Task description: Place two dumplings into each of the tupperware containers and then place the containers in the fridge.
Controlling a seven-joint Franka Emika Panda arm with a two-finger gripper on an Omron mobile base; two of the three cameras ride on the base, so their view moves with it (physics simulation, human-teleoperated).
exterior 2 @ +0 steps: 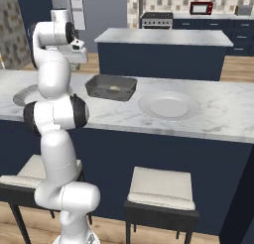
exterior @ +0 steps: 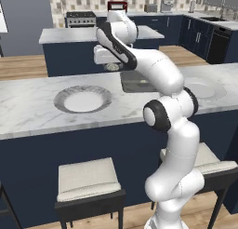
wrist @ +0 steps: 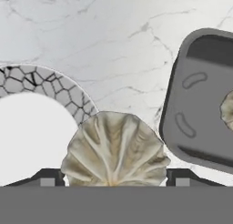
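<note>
**Spotter:** Right at your hand camera sits a pleated dumpling (wrist: 114, 150), wedged between the two fingertips (wrist: 48, 177). Your gripper (wrist: 113, 182) stands wide, and it looks closed on the dumpling rather than hanging free, since the piece fills the whole gap.

**Operator:** Where is the box?

**Spotter:** Take the tupperware container (wrist: 200, 100) as your landmark. The held dumpling hangs above bare marble counter (wrist: 113, 45) just beside its near wall, not yet over it. Another dumpling (wrist: 227, 109) already lies inside, at the far edge of the hand view. A round plate (wrist: 50, 89) with a crackled rim lies on the other side of your hand from the container. From the right base view the container (exterior 2: 111, 87) sits on the counter between two plates, one of them (exterior 2: 168, 105) close to its right.

**Operator:** How should I finish this?

**Spotter:** My judgement: carry the dumpling sideways until it sits over the container's floor, clear of the wall and of the piece already there, lower it close, then spread the fingers. Release high and it may bounce off the rim.

**Operator:** Any writing?

**Spotter:** No label, brand or lettering that I can read anywhere
</note>
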